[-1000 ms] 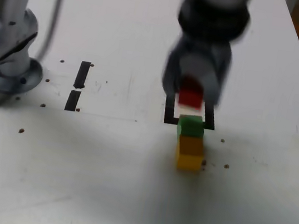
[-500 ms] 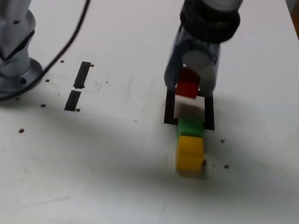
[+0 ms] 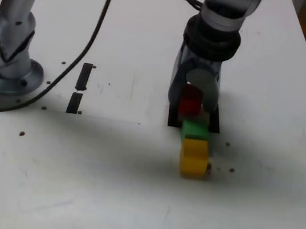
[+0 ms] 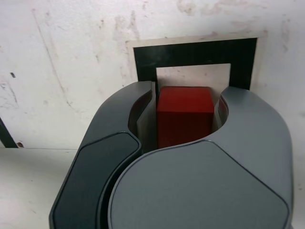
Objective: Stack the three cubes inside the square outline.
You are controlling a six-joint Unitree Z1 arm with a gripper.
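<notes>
Red cube (image 4: 185, 114) sits clamped in the gripper (image 3: 193, 100) over the square outline (image 4: 195, 57). Green cube (image 3: 195, 130) and yellow cube (image 3: 195, 156) touch, just outside it.

The jaws clamp the red cube (image 3: 190, 104) over the square outline (image 3: 216, 124), behind the green cube (image 3: 195, 130).

gripper (image 3: 192, 100) and red cube (image 3: 189, 104) hide most of the square outline (image 3: 172, 117).

A silver arm column dotted with small dark screws rises from a round metal base (image 3: 9, 73) trailing a black cable (image 3: 90, 36), while the gripper (image 3: 192, 100) has smooth grey curved shells beneath a black wrist ring.
</notes>
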